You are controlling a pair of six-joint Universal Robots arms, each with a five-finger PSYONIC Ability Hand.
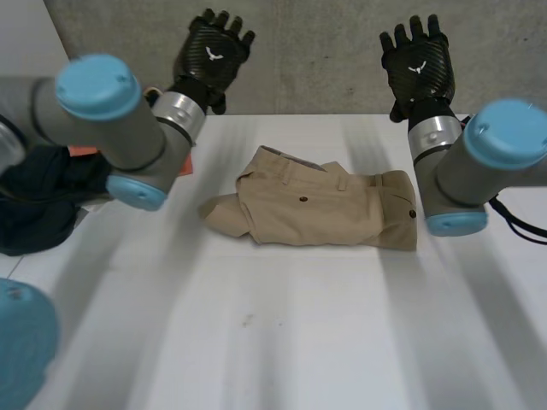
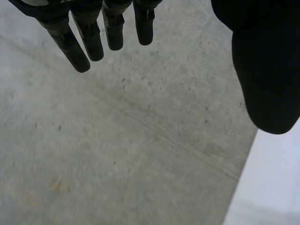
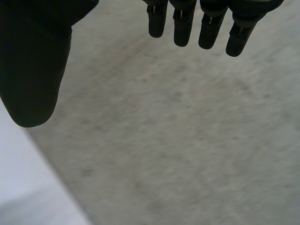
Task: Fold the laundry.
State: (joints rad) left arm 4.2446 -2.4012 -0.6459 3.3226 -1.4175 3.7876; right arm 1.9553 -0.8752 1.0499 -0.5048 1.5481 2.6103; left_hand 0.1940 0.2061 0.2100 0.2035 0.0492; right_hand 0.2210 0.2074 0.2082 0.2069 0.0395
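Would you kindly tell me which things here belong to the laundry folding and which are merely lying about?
Belonging: tan cotton trousers, lying folded mid-table; dark navy crumpled garment at the table's left edge, probably next; open left hand and right hand.
Lying about: flat orange item beside the navy garment; white table.

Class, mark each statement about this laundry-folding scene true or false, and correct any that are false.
1. The khaki garment lies on the white table. True.
2. The left hand and the right hand are both open, fingers straight. True.
3. The right hand rests on the khaki garment. False: it is held clear of it, beyond the table's far edge.
4. The dark cloth covers the khaki garment. False: it lies apart from it, by the left arm.
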